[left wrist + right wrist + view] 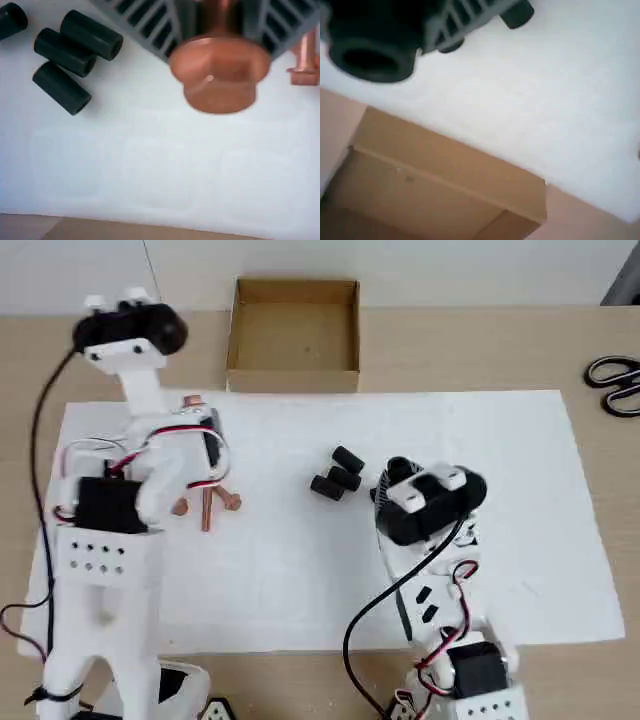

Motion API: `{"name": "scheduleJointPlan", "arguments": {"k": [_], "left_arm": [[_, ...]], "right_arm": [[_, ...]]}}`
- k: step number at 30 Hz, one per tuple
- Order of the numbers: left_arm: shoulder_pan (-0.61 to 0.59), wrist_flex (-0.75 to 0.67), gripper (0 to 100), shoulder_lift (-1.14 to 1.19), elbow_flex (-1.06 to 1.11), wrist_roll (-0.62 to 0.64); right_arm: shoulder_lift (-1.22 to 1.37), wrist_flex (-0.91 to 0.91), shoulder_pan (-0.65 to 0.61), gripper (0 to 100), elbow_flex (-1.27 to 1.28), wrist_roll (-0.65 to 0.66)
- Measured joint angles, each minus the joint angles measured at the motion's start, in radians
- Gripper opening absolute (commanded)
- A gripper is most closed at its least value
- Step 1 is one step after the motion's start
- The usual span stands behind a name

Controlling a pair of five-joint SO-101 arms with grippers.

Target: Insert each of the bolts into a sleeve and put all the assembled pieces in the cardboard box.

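- A copper-coloured held bolt (217,75) turns its broad, flanged head toward the left wrist camera. Its shaft runs back between ribbed grey fingers (145,20).
- The left gripper (220,25) is clamped on that bolt, one finger on either side of the shaft. From overhead the bolt sits in the upper left of the frame, over the top edge of the white sheet (500,540).
- The loose bolts (207,508), the same copper tone, lie together on the sheet at centre left, just beside the left arm.
- The loose sleeves (338,477), short matte-black tubes with open ends, lie clustered and touching at mid-frame.
- A held sleeve (370,55), black, with its hollow mouth facing the right wrist camera, rests against a ribbed grey finger. The right gripper (398,478) is closed around it, just right of the loose cluster.
- The cardboard box (232,335), square, open-topped and brown, stands at top centre on the table (480,350), touching the sheet's upper edge.
- The left arm rises from the lower left corner up the left side of the frame, its black camera housing at upper left.
- The right arm stretches from the lower right toward centre, its wrist above the sheet.
- Scissors (615,385) lie at the right edge of the frame, well apart from the work.
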Motion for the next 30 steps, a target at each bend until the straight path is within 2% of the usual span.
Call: {"name": "scheduleJointPlan", "arguments": {"k": [6, 11, 14, 19, 27, 30], "left_arm": [[0.107, -0.192, 1, 0.0, 0.12, 0.0], [0.193, -0.338, 1, 0.0, 0.207, 0.0], [0.241, -0.382, 1, -0.017, 0.249, 0.017], [0.301, -0.52, 1, -0.132, 0.393, 0.058], [0.33, -0.87, 1, -0.385, 0.76, 0.028], [0.35, -0.908, 1, -0.411, 0.806, 0.026]], "right_arm": [[-0.092, -0.044, -0.052, 0.3, 0.175, 0.0], [-0.095, -0.021, -0.095, 0.3, 0.193, -0.005], [-0.095, 0.025, -0.129, 0.3, 0.193, -0.078], [-0.097, 0.038, -0.189, 0.3, 0.193, -0.129], [-0.097, 0.038, -0.233, 0.3, 0.193, -0.133], [-0.097, 0.038, -0.25, 0.3, 0.193, -0.133]]}}
